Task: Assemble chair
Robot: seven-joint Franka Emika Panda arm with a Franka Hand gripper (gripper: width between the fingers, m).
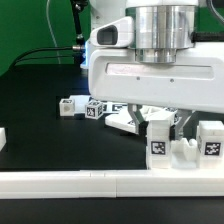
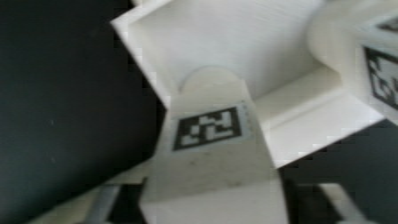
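My gripper (image 1: 159,122) hangs low over the front right of the table, near the rail. In the wrist view my gripper (image 2: 221,206) is closing on a long white chair leg (image 2: 214,120) with a rounded end and a square marker tag. The leg fills the gap between the two fingers (image 2: 128,196). Beyond the leg lies a flat white chair slab (image 2: 196,45), and a tagged chair block (image 2: 365,60) is beside it. In the exterior view the leg (image 1: 158,142) shows its tag just under the fingers. Another tagged chair part (image 1: 210,140) stands to its right.
A long plain white rail (image 1: 90,181) runs along the table's front edge. Two small tagged blocks (image 1: 69,105) (image 1: 95,110) and a flat white part (image 1: 125,119) lie behind the gripper on the black table. A white piece (image 1: 3,138) shows at the exterior view's left edge.
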